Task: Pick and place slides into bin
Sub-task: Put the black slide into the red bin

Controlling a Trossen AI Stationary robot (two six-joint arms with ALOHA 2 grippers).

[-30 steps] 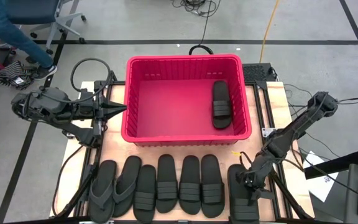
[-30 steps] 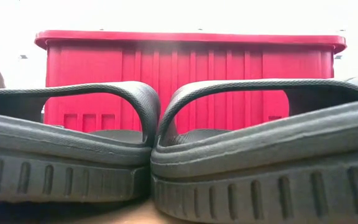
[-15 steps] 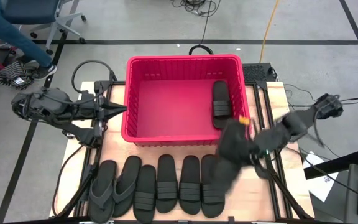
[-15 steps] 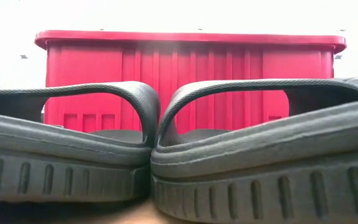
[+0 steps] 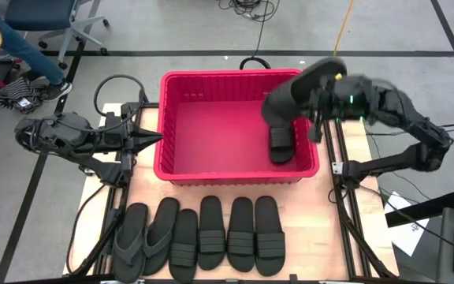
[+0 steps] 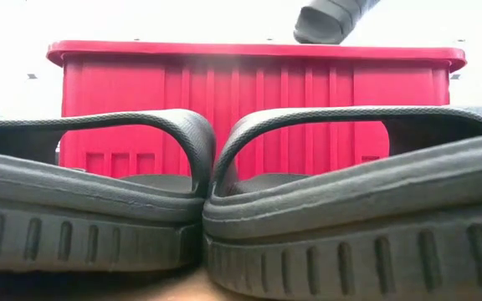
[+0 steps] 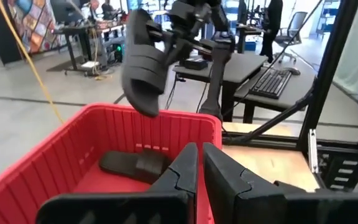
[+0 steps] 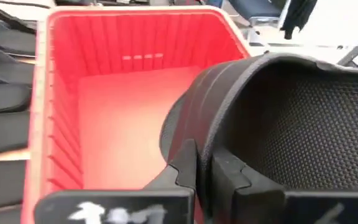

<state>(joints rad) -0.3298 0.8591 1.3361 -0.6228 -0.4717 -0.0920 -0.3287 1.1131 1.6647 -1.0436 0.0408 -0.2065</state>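
Note:
The red bin (image 5: 211, 130) stands at the table's middle far side, with one black slide (image 5: 280, 143) lying flat on its floor at the right. My right gripper (image 5: 319, 106) is shut on another black slide (image 5: 292, 93) in the air over the bin's right part. That slide also shows in the left wrist view (image 7: 143, 59) and above the rim in the low view (image 6: 329, 18). Several slides (image 5: 211, 234) lie in a row at the near edge. My left gripper (image 5: 154, 138) is shut and empty at the bin's left wall. My right gripper pinches the held slide's ribbed strap (image 8: 205, 134) between its two fingers, near where the strap meets the sole's side, one finger under the strap and one outside. The slide is lifted clear above the bin and hangs steeply tilted, one end (image 7: 143, 106) pointing down.
The bin's left and middle floor (image 5: 203, 134) is bare. Two slides (image 6: 99, 201) fill the low view's foreground. A person (image 5: 6, 39) sits beyond the table's far left corner. Cables and frame rails run along the table's right side (image 5: 345, 170).
My right gripper has lifted a slide from the table's near right corner and carried it up and toward the far edge, over the bin's right part. The slide has gone from flat on the table to hanging tilted, clear of everything.

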